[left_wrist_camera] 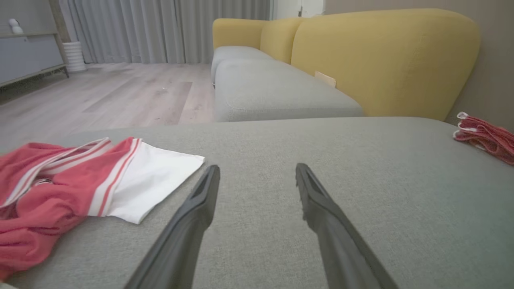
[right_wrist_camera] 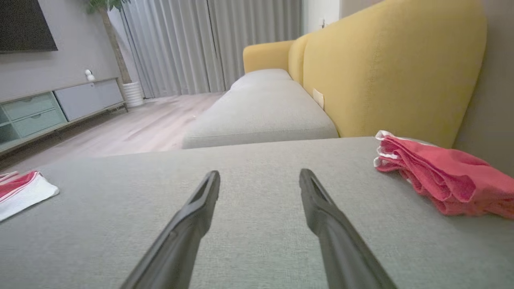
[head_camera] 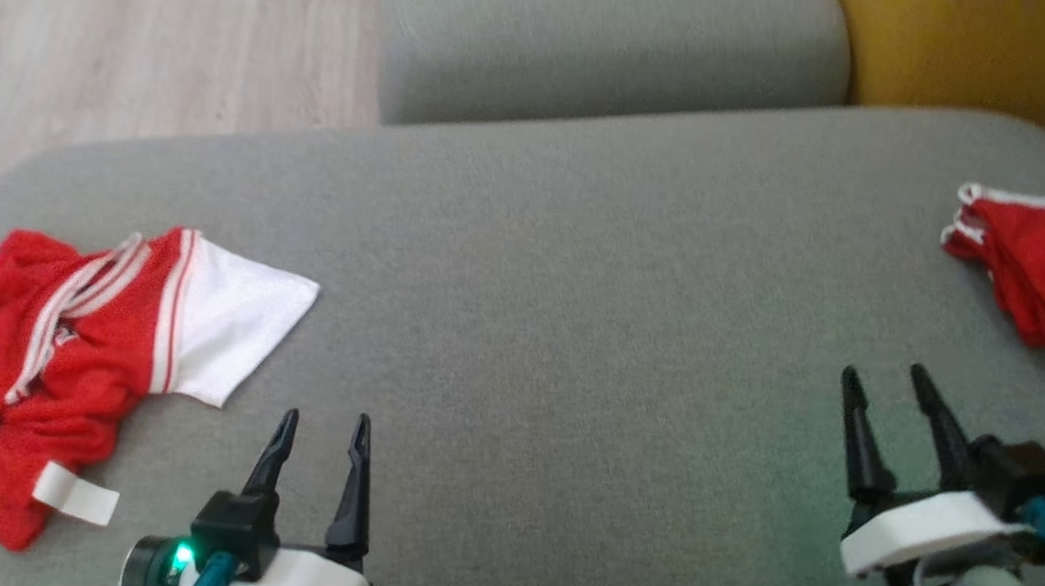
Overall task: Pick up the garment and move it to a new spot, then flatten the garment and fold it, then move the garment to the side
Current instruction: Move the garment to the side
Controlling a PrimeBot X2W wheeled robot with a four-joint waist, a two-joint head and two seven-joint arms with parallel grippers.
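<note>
Left claw (head_camera: 326,419) apart, empty | right claw (head_camera: 883,372) apart, empty | crumpled shirt (head_camera: 68,344) on sofa cushion (head_camera: 578,288) near left claw | folded red garment (head_camera: 1039,265) at cushion's right edge

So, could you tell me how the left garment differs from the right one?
The left garment lies crumpled and spread out; the right garment is a compact folded bundle. The left garment shows a large white panel and stripes; the right garment is almost all red with thin white trim. Both are red and rest on the grey cushion.
</note>
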